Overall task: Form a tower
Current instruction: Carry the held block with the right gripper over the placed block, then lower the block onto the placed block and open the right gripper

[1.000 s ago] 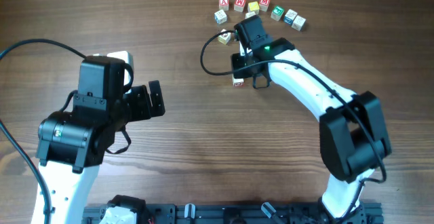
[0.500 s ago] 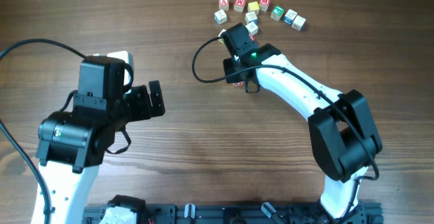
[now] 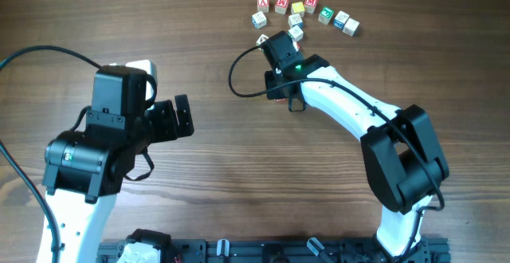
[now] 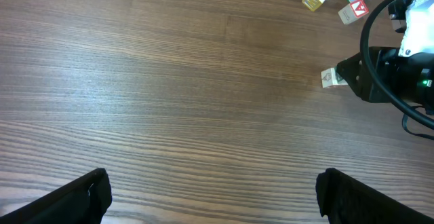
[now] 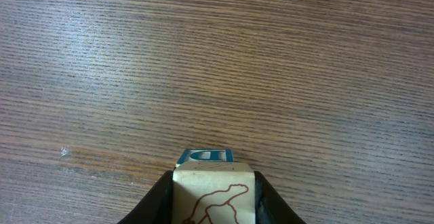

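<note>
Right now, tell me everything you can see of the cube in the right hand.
The cube is small and pale and looks wooden. The face toward the wrist camera bears a red outline drawing, cut off by the frame edge. The face beyond it belongs to another cube beneath and has a blue border and a blue letter, seemingly a D. It sits square in the right hand, with dark fingers pressed against two opposite sides. Whether it touches the cube below, I cannot tell.

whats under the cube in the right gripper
The right gripper grips a pale cube with red print; a blue-lettered face peeks beyond it. That is another cube beneath, partly covered.
</note>
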